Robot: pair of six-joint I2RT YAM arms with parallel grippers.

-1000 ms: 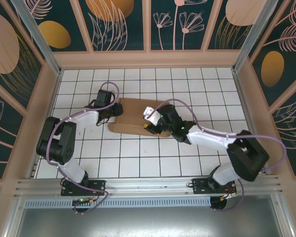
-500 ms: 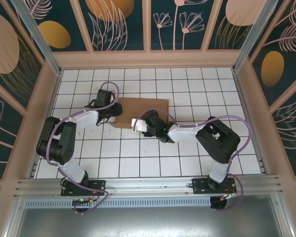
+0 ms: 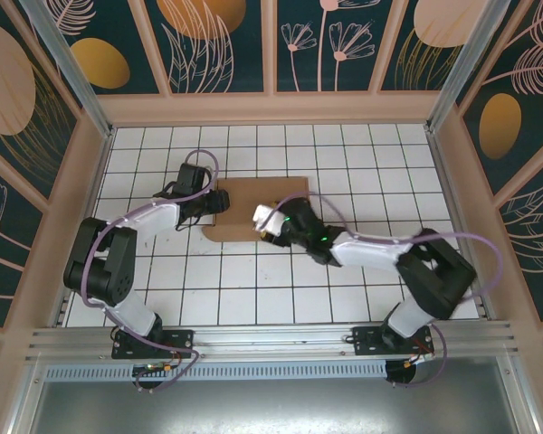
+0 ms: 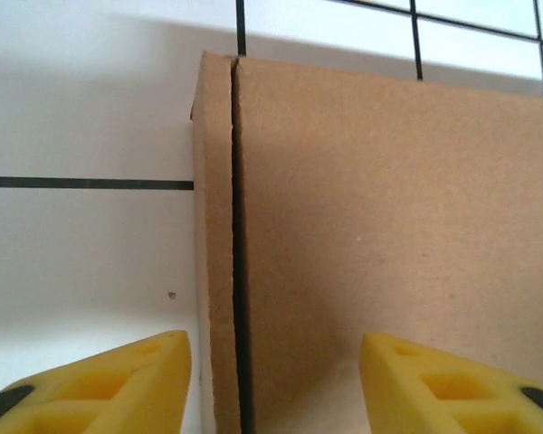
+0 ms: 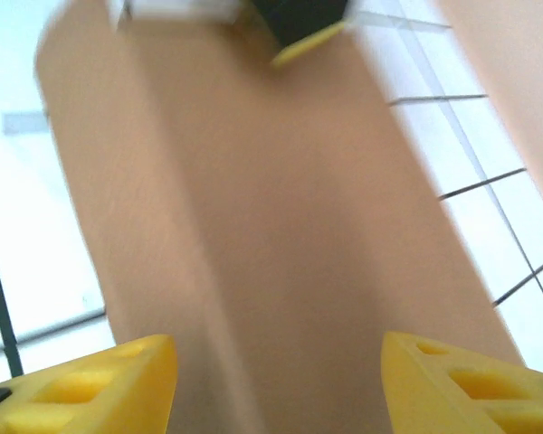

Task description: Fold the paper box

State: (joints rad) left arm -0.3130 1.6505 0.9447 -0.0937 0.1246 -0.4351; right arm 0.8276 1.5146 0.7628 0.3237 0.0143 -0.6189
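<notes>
Right gripper swung back over the paper box; it and the left gripper both gape. Unpinned, it could spring open.

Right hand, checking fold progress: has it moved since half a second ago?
Yes. Right hand shifted rightward and farther along the table grid, onto the paper box.

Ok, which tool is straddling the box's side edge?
The left tool: one finger over the table, the other over the paper box. The right tool hovers over the box's flat face.
</notes>
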